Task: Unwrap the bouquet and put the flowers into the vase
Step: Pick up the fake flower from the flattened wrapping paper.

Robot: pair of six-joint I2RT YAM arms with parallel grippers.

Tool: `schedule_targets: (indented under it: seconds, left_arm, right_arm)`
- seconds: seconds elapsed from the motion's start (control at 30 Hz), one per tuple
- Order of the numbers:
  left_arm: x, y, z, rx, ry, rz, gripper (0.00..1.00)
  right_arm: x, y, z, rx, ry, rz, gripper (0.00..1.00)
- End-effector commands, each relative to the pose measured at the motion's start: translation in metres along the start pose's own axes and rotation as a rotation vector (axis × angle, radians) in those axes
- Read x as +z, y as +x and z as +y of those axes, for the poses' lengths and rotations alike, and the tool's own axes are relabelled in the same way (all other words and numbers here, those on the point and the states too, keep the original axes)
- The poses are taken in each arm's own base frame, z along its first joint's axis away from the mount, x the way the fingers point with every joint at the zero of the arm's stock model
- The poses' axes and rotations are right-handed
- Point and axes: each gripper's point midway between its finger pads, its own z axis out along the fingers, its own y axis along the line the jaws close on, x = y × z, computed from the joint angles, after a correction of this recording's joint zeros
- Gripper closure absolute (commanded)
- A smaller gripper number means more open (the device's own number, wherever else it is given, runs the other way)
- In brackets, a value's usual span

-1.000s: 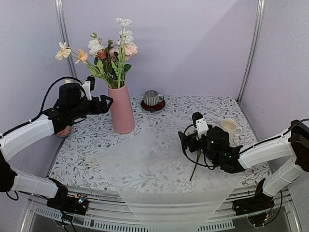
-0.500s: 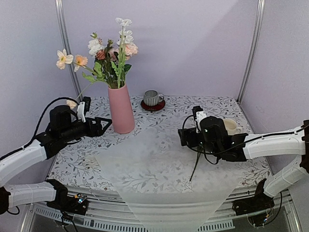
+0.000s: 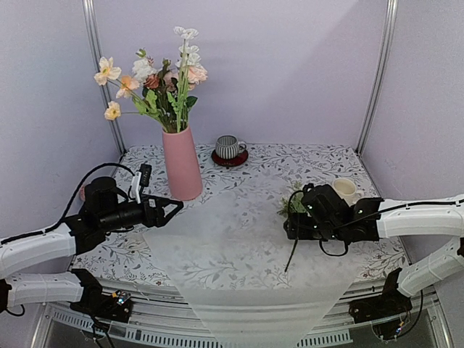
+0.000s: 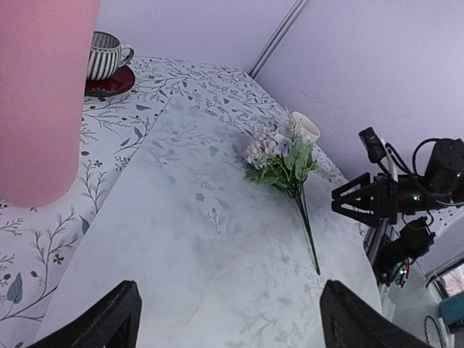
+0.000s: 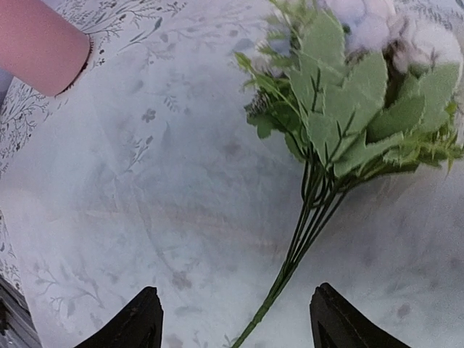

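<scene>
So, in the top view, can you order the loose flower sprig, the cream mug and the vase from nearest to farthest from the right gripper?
From the right gripper:
1. Sprig: lying right under the gripper, on the right half of the table.
2. Cream mug: a little behind the arm, on the right side.
3. Vase: farthest, across the table at the back left.

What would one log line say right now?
vase: holds flowers | lavender sprig: lying on paper | right fingers: open over sprig | left fingers: open
</scene>
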Motion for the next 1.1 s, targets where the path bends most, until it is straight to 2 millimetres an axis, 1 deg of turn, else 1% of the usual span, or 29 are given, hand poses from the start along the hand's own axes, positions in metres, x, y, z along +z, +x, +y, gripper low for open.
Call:
schedule_targets:
  seconds: [0.0, 0.07, 0.23, 0.33, 0.53, 0.8, 0.87, 1.07]
  left_arm:
    - [0.002, -0.020, -0.015, 0.023, 0.045, -0.060, 0.12]
    - [0.003, -0.022, -0.017, 0.027, 0.053, -0.066, 0.12]
    - [0.006, -0.023, -0.020, 0.032, 0.064, -0.058, 0.13]
    - [0.006, -0.023, -0.021, 0.032, 0.068, -0.056, 0.13]
    - [0.007, -0.023, -0.024, 0.027, 0.078, -0.057, 0.13]
    - [0.010, -0.022, -0.025, 0.027, 0.085, -0.051, 0.14]
    - [0.010, -0.021, -0.025, 0.027, 0.084, -0.048, 0.14]
    - [0.012, -0.021, -0.025, 0.026, 0.085, -0.047, 0.14]
  right_arm:
    - [-0.004, 0.018, -0.002, 0.076, -0.004, 0.106, 0.33]
    - [-0.004, 0.023, -0.002, 0.087, -0.011, 0.128, 0.41]
    - [0.002, 0.037, -0.005, 0.090, 0.005, 0.178, 0.54]
    - [0.007, 0.043, -0.007, 0.090, 0.023, 0.203, 0.59]
    - [0.017, 0.054, -0.014, 0.101, 0.070, 0.236, 0.61]
    - [0.029, 0.060, -0.021, 0.112, 0.137, 0.252, 0.73]
    - [0.032, 0.062, -0.021, 0.110, 0.146, 0.264, 0.76]
    - [0.040, 0.064, -0.014, 0.102, 0.152, 0.292, 0.77]
